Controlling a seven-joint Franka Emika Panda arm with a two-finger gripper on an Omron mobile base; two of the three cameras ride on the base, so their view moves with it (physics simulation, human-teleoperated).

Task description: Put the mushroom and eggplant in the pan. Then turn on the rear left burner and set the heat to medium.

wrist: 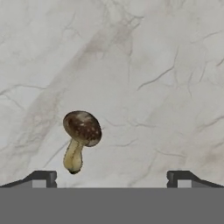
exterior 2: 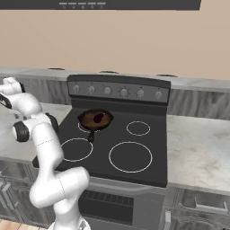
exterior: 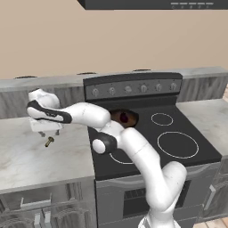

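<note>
A tiny tan-brown mushroom (exterior: 49,142) (wrist: 81,135) lies on the marble counter left of the stove. My gripper (exterior: 46,132) (wrist: 111,178) hangs just above it, open, its two fingertips spread wide with nothing between them; the mushroom lies off toward the left fingertip in the hand view. The pan (exterior 2: 95,120) (exterior: 129,117) sits on the rear left burner (exterior 2: 82,128) of the black cooktop, partly behind my arm in the left base view. The dark-purple eggplant (exterior 2: 98,118) (exterior: 124,118) lies inside the pan.
A row of knobs (exterior: 133,88) (exterior 2: 117,92) runs along the stove's back panel. Three other burner circles (exterior: 178,144) mark the glass. Marble counters (exterior: 26,160) (exterior 2: 197,152) flank the stove; a wall rises behind.
</note>
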